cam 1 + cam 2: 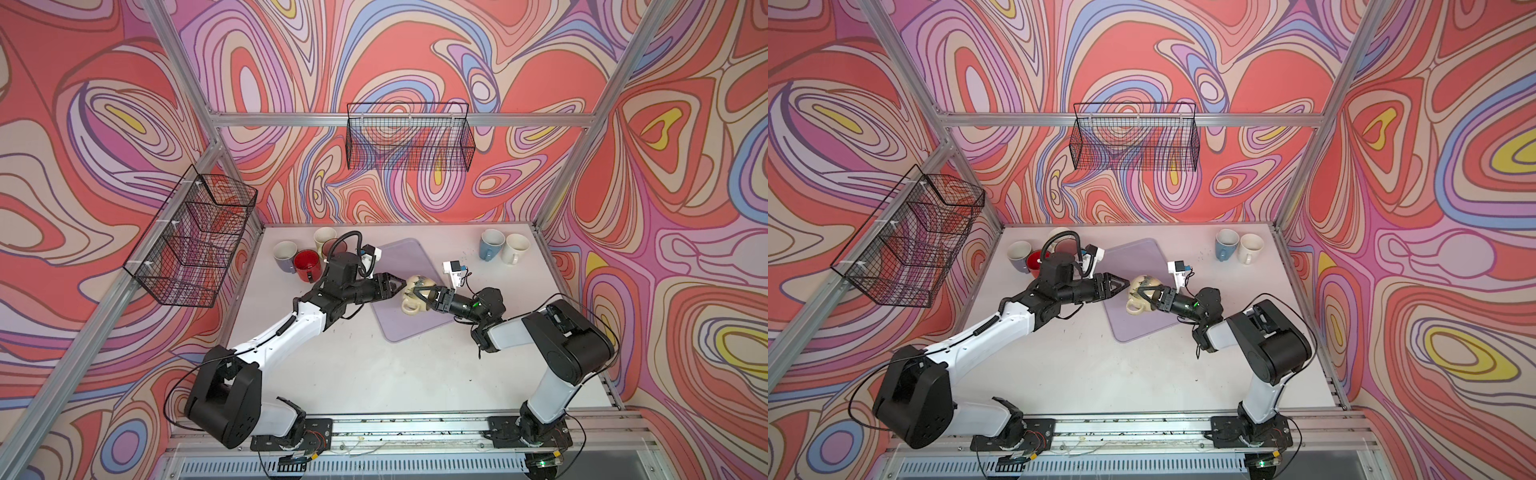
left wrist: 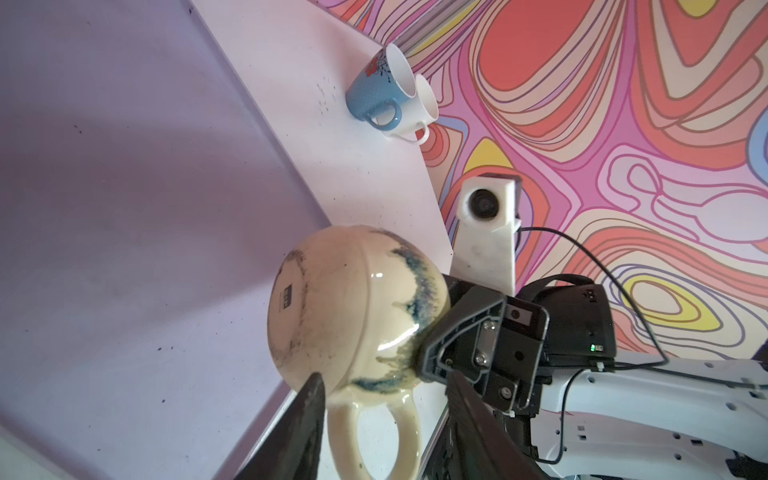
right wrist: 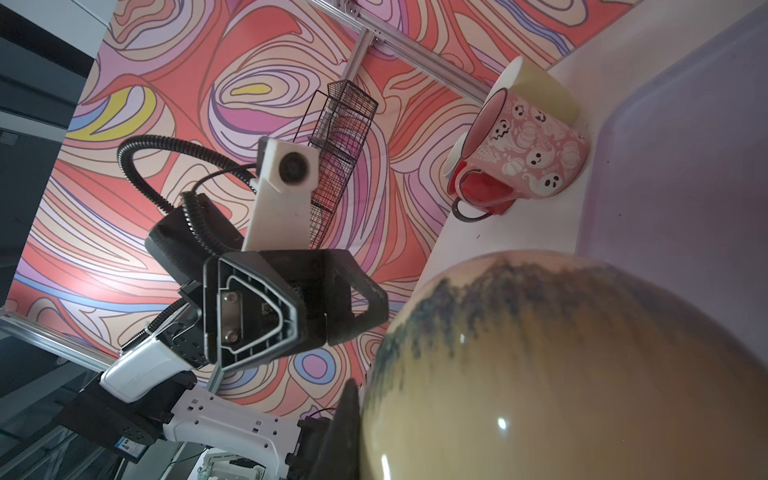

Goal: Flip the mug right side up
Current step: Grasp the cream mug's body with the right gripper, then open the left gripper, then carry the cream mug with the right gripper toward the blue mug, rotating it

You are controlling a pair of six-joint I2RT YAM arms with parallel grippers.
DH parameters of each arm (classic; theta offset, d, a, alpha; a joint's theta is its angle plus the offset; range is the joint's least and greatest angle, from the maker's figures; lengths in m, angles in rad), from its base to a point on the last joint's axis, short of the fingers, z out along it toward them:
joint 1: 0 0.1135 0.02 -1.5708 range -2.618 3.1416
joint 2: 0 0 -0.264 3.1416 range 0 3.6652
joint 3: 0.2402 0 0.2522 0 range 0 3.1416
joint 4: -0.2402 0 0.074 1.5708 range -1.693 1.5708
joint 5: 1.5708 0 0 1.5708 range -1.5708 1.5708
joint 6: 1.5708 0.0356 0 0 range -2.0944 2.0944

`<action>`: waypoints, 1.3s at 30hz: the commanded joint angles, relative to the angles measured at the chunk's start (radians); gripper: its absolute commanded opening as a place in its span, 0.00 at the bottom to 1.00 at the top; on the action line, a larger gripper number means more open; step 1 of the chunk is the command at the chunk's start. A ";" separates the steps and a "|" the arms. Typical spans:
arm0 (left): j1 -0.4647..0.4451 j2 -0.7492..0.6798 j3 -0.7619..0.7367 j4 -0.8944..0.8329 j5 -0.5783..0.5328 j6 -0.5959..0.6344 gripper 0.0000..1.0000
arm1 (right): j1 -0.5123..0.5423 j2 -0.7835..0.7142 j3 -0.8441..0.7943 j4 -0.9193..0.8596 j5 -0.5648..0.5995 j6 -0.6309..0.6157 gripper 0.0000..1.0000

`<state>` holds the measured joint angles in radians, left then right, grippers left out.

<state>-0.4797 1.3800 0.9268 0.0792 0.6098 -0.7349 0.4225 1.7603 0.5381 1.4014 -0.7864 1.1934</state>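
Observation:
A cream mug (image 1: 415, 291) (image 1: 1139, 291) with blue-green glaze streaks hangs on its side above the purple tray (image 1: 399, 328) (image 1: 1125, 332). Its base faces left and its handle (image 2: 374, 432) points toward the table's front. My right gripper (image 1: 419, 290) (image 1: 1143, 291) is shut on the mug at its mouth end; in the right wrist view only one finger (image 3: 347, 415) shows beside the mug's body (image 3: 561, 374). My left gripper (image 1: 400, 284) (image 1: 1124, 285) (image 2: 384, 378) is open at the mug's base (image 2: 291, 299), its fingers spread on either side of the handle.
At the back left stand a grey-blue mug (image 1: 284, 255), a red mug (image 1: 307, 264), a cream mug (image 1: 324, 237) and a pink ghost-print mug (image 3: 536, 149). A blue mug (image 1: 491, 244) and a white mug (image 1: 515, 248) sit back right. Wire baskets (image 1: 409, 137) (image 1: 195, 237) hang on the walls.

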 commanded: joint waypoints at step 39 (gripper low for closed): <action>0.082 -0.145 0.289 -0.687 -0.302 0.562 0.54 | -0.070 -0.215 0.611 -1.798 0.218 -0.816 0.00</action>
<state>-0.4046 1.2602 1.2625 -0.6117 0.2733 -0.2012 0.3702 1.5597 1.0668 -0.2729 -0.6029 0.4824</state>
